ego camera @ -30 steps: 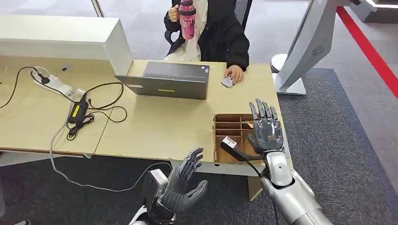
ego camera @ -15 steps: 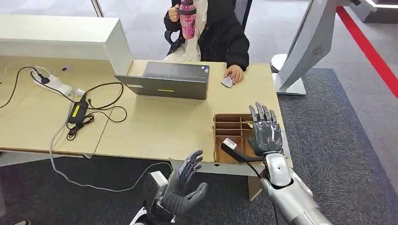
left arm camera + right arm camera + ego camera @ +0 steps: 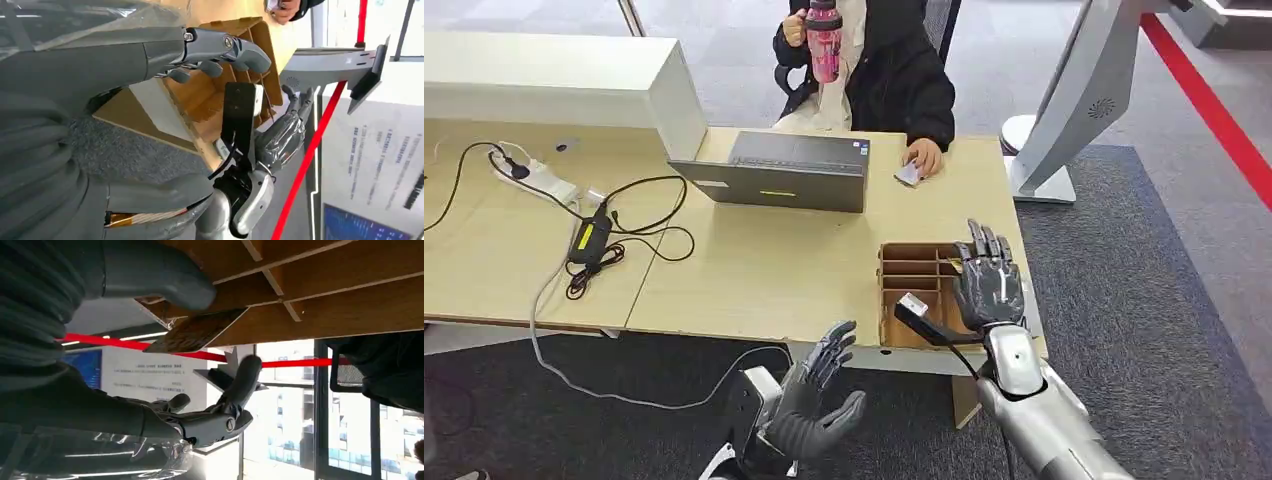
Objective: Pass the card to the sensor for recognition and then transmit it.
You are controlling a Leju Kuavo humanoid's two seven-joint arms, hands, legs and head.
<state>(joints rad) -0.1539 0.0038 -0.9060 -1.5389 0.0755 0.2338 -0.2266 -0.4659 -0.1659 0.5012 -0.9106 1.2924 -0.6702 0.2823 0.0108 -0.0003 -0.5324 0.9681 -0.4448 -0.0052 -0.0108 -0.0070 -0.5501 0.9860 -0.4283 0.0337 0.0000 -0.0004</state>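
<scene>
A card (image 3: 192, 332) with a dark printed face stands tilted in a compartment of the brown cardboard divider box (image 3: 914, 268) at the table's near right edge. My right hand (image 3: 990, 285) hovers over that box with its fingers partly closed. Its thumb (image 3: 150, 272) lies right beside the card's edge, and I cannot tell whether it touches. The other fingers (image 3: 235, 390) stay apart from the card. My left hand (image 3: 816, 395) hangs below the table's front edge, empty, with its fingers apart. The left wrist view looks past its fingers (image 3: 220, 47) at the box (image 3: 210, 95).
Across the table sits a person (image 3: 894, 70) with a pink bottle (image 3: 823, 40), one hand resting on a small pale object (image 3: 909, 173). An open laptop (image 3: 774, 175), a power strip (image 3: 539, 178) and tangled cables (image 3: 614, 240) lie on the table. A white stand (image 3: 1074, 100) rises at the right.
My right hand has sunk slightly toward the box, fingers now partly closed. The left hand has barely shifted.
</scene>
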